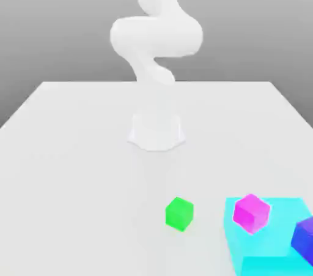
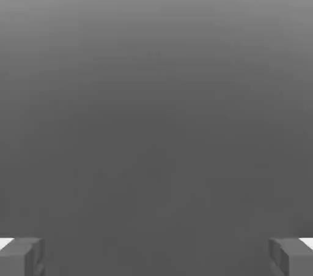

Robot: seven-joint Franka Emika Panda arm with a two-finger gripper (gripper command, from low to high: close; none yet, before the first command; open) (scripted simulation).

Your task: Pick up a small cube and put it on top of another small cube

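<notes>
The small green cube [image 1: 179,213] rests on the white table, near the front and a little toward the exterior view's right. The magenta cube [image 1: 251,212] sits on top of a large cyan block [image 1: 269,247], to the right of the green one. In the hand view my gripper [image 2: 156,256] is open, its two grey fingertips [image 2: 21,256] far apart with nothing between them, facing plain grey background. The white arm [image 1: 156,36] rises from its base at the table's middle, its upper part running out of the frame.
A blue-purple cube [image 1: 304,238] sits on the cyan block at the exterior view's right edge. The arm's round base [image 1: 156,131] stands mid-table. The white table [image 1: 73,164] spreads wide to the left of the cubes.
</notes>
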